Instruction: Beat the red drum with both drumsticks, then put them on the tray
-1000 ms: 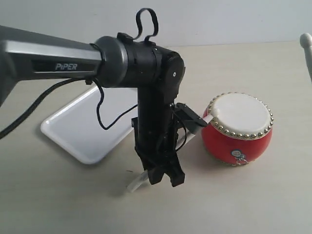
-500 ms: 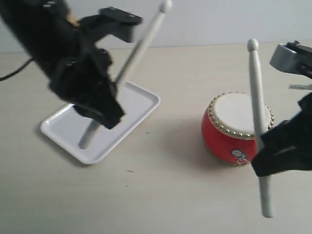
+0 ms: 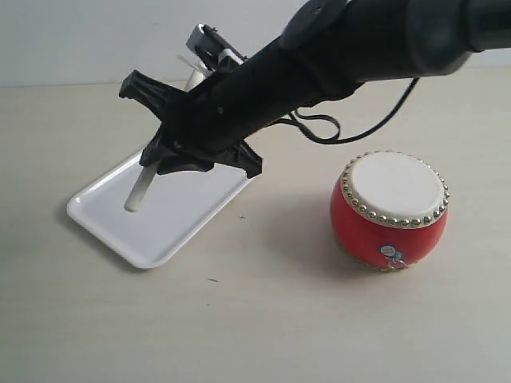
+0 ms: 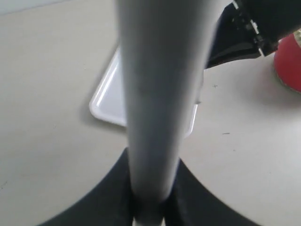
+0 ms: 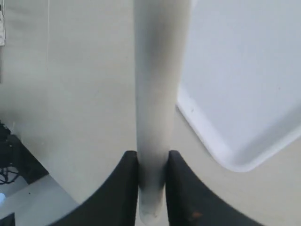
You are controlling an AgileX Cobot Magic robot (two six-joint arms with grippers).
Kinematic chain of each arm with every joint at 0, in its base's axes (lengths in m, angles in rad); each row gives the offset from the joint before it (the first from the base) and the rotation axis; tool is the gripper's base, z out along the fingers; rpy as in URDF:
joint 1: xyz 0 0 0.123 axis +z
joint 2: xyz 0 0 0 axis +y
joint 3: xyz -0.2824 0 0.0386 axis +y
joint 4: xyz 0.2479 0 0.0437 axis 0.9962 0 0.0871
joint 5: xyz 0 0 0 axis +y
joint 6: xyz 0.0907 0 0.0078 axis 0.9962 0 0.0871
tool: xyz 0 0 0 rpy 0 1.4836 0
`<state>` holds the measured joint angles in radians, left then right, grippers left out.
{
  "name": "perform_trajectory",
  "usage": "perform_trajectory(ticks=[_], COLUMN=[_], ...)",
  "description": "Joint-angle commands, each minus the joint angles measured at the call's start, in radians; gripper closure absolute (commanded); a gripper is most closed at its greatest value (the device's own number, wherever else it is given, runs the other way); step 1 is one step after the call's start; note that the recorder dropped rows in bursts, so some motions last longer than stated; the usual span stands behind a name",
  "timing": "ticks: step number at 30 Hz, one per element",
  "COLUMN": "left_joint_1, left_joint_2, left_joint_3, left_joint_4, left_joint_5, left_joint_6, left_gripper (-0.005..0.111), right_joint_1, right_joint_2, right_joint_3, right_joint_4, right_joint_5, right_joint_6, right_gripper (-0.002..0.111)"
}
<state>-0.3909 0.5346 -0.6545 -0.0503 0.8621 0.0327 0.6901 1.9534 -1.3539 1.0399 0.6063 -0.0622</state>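
The pale worktop [image 3: 263,319] carries everything. My right arm [image 3: 335,48] reaches across the middle, well away from its own side, and hangs over the white tray [image 3: 176,225], which lies flat at the left. The red drum [image 3: 389,209] stands upright on the right, well apart from the tray, with nothing near its cream skin.

My right jaws are closed tight on one drumstick [image 3: 137,191]. It slants steeply down, its lower end inside the tray's rim, though I cannot tell whether it touches the floor. My left jaws are likewise clamped on the other drumstick [image 4: 160,94]. They are out of the exterior view, but the left wrist view looks past the stick at the tray and at my right arm beyond it.

I judge this the putting-away step, with neither stick released yet. Next I should tip the right stick flatter and lower it until it rests along the tray. Only then should I part the jaws, since a steep drop could send it over the low rim. The right arm must then clear out before the left stick comes down beside it.
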Motion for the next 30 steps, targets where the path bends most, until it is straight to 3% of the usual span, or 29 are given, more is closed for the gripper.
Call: perform_trajectory(ticks=[1,19,30], left_joint_1=[0.003,0.003,0.003], left_joint_2=[-0.042,-0.053,-0.053], left_joint_3=[0.005,0.005,0.005], left_joint_4=[0.038,0.05,0.05], left_joint_5=[0.035,0.041,0.037], left_joint_6=[-0.041,-0.018,-0.016], left_gripper=[0.107,0.107,0.107], right_joint_1=[0.002,0.002,0.004], right_joint_2=[0.146,0.314,0.315], right_joint_3=[-0.127,-0.198,-0.198], right_joint_4=[0.004,-0.001,-0.139], right_joint_5=[0.028,0.032,0.009], right_joint_6=[0.129,0.269,0.43], right_gripper=[0.108,0.101,0.101])
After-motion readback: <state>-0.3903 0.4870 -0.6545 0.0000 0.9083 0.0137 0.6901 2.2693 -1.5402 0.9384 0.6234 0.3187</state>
